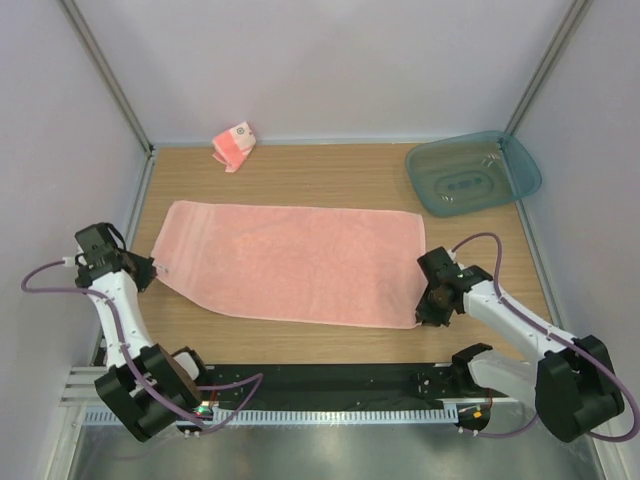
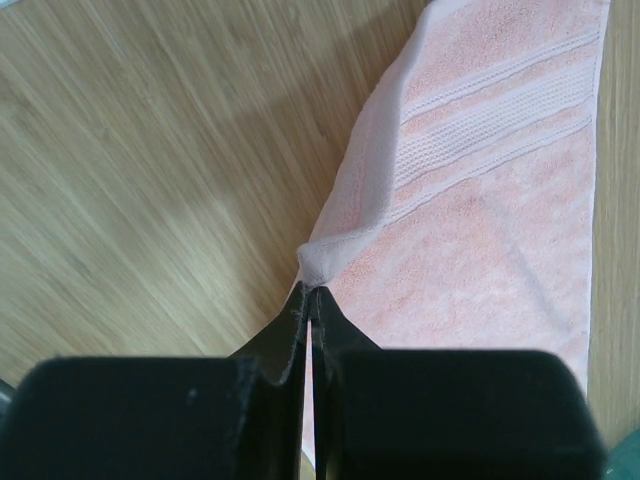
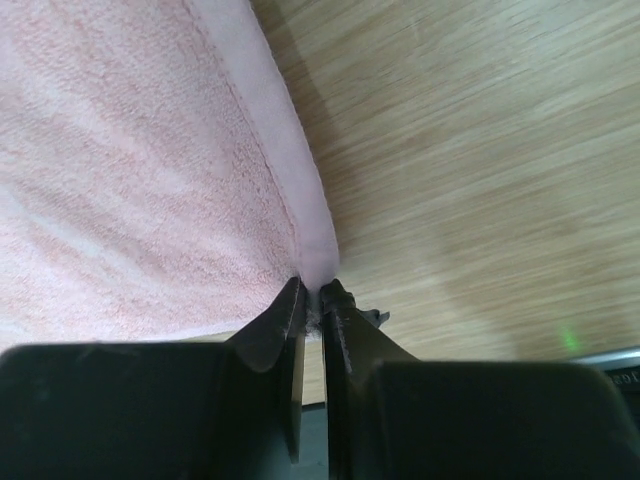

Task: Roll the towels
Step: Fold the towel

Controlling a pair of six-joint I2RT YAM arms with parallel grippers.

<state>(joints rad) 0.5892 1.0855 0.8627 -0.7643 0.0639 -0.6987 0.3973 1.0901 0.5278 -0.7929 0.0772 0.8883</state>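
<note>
Towels first: the large plain salmon-pink terry towel (image 1: 295, 262) lies spread flat across the middle of the light wooden worktop (image 1: 330, 165), its long side running left to right in the overhead frame. The small salmon-pink towel with reddish stripes and a white round mark (image 1: 233, 145) sits crumpled at the upper left, close to the back wall and well apart from the large one.

My left jaws are pressed together on the large towel at its left end. In the left wrist view the hem bunches into a small peak right at their tips, and the woven bands of the cloth run off toward the upper right.

My right jaws sit at the lower right corner of the same towel, drawn almost together on its hem. From the right wrist view I think they pinch the edge, though the cloth between the tips is hard to make out.

A translucent teal plastic tray (image 1: 528, 170) rests at the upper right of the worktop, near the towel's far right corner but apart from it.
</note>
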